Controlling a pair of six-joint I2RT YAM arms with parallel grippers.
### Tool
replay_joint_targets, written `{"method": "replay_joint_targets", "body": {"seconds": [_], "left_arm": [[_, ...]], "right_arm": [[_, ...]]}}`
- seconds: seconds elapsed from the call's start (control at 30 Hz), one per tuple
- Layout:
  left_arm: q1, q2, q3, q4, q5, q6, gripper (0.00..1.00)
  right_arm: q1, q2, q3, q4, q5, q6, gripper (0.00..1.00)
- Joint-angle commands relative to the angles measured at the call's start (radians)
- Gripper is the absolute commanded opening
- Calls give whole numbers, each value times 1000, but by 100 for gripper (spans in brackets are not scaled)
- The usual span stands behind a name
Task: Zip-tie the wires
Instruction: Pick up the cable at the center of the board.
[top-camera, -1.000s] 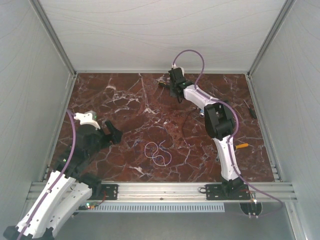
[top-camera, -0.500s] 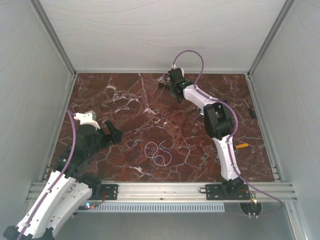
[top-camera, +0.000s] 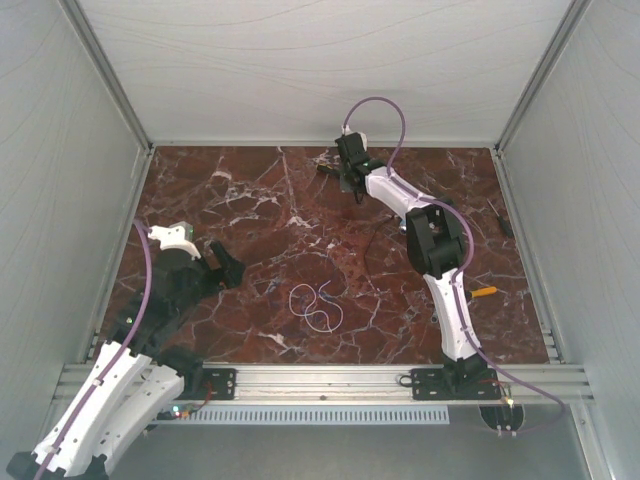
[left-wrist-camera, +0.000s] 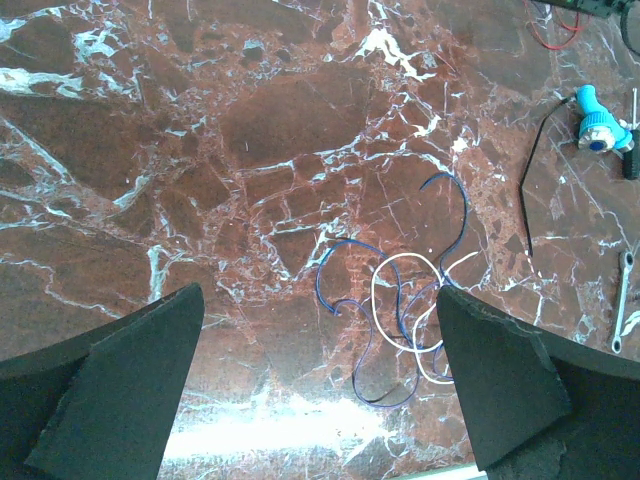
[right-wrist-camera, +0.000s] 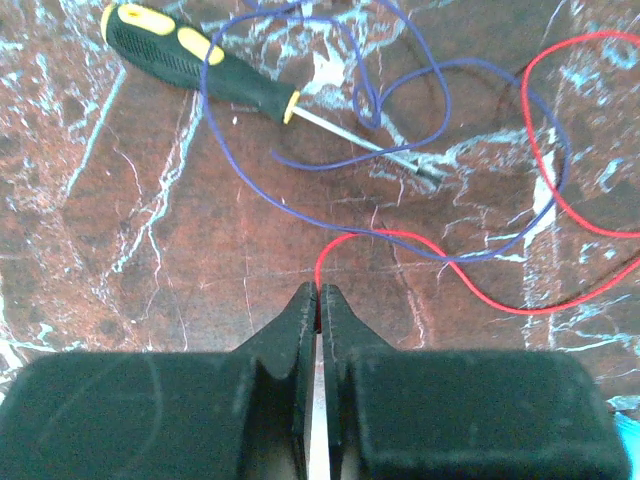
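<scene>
The wires (top-camera: 316, 305), thin blue-purple and white loops, lie on the red marble near the table's middle. In the left wrist view the wires (left-wrist-camera: 400, 320) are just ahead of my left gripper (left-wrist-camera: 320, 295), toward its right finger. My left gripper (top-camera: 228, 268) is open and holds nothing. At the far back, my right gripper (top-camera: 347, 183) is shut. In the right wrist view my right gripper (right-wrist-camera: 317, 290) pinches the end of a loose red wire (right-wrist-camera: 400, 235). A blue-purple wire (right-wrist-camera: 281, 205) crosses over that red wire just ahead of the fingertips.
A black-and-yellow screwdriver (right-wrist-camera: 190, 55) lies under the far blue-purple loops. A blue-handled tool (left-wrist-camera: 600, 125), a thin black strip (left-wrist-camera: 523, 190) and a small metal tool (left-wrist-camera: 622, 300) lie right of centre. An orange-tipped tool (top-camera: 484, 292) sits by the right arm. White walls enclose the table.
My right gripper's fingers have closed fully onto the red wire's end, and the arm shifted slightly. The left arm and the central wires have not moved.
</scene>
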Motion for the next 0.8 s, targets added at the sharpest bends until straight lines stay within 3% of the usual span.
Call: {"method": "replay_joint_targets", "body": {"seconds": [0.0,0.3,0.77], "left_arm": [[0,-9,7,35,-9,20,100],[1,-7,8,35,-7,23,100],[0,-9,8,35,-9,21,100]], "right_arm": [[-8,-29,57,-23,45,-35,0],[-7,-225,30,-55,8,-34,0],[0,-532,51,37,-271,-7,0]]}}
